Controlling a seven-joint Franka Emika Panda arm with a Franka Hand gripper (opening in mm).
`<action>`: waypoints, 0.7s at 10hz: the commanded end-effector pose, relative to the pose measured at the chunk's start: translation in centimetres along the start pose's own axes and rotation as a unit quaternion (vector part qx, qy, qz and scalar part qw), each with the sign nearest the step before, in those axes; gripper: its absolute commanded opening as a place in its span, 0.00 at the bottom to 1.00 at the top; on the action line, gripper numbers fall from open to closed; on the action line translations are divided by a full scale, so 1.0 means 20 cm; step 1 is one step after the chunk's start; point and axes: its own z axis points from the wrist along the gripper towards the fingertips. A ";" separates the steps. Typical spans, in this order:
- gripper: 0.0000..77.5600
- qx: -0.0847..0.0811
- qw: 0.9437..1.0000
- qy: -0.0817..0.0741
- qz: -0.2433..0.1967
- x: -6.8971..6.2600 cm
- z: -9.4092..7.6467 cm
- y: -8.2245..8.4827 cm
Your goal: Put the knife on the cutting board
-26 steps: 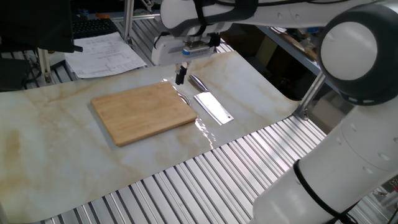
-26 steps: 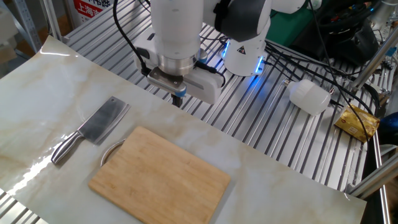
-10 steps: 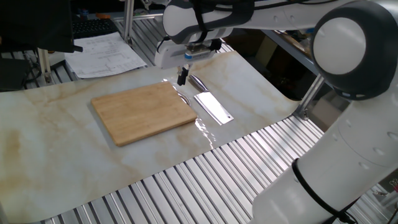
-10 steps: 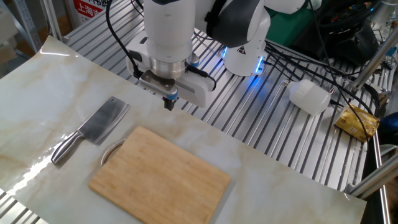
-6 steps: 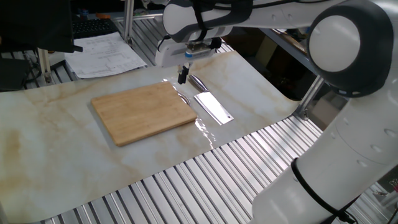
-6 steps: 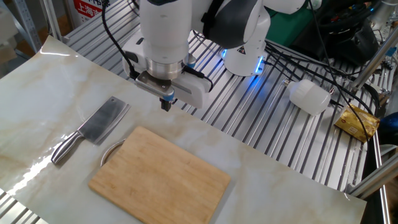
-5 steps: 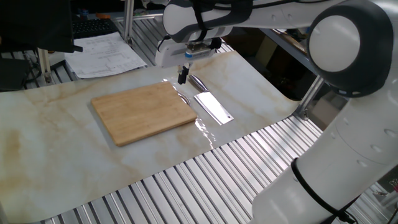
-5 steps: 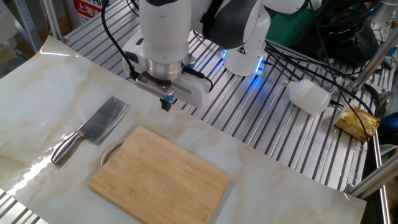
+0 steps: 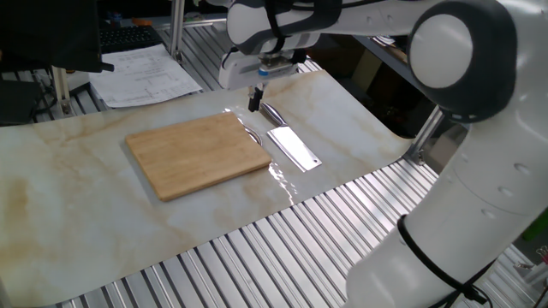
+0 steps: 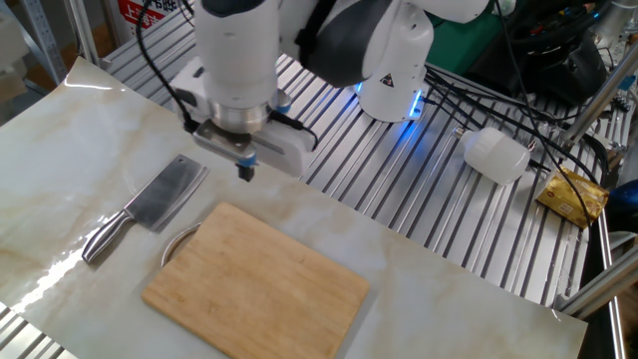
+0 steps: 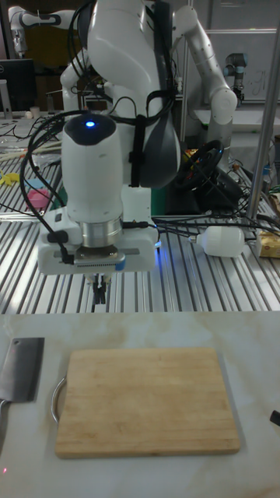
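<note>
The knife lies flat on the marble sheet, left of the cutting board; its silver blade and steel handle show in one fixed view, and the blade and part of the handle show at the left edge of the tall view. The light-brown cutting board has nothing on it. My gripper hangs above the table between the knife's blade and the board's far corner, fingers pointing down and pressed together, holding nothing. It also shows as the gripper in the other views.
A thin metal loop sticks out from the board's end nearest the knife. A white light bulb and a yellow packet lie on the slatted metal bench to the right. Papers lie beyond the marble sheet.
My gripper has slid sideways from beyond the board's far corner toward the knife's blade, staying at about the same height. Knife and board have not moved.
</note>
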 end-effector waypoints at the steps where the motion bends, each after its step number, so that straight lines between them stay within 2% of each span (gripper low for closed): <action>1: 0.00 0.011 1.000 0.006 -0.003 -0.07 -0.04 -0.10; 4: 0.00 0.029 1.000 0.007 -0.004 -0.13 -0.05 -0.17; 7: 0.00 0.031 0.999 0.011 -0.013 -0.21 -0.12 -0.24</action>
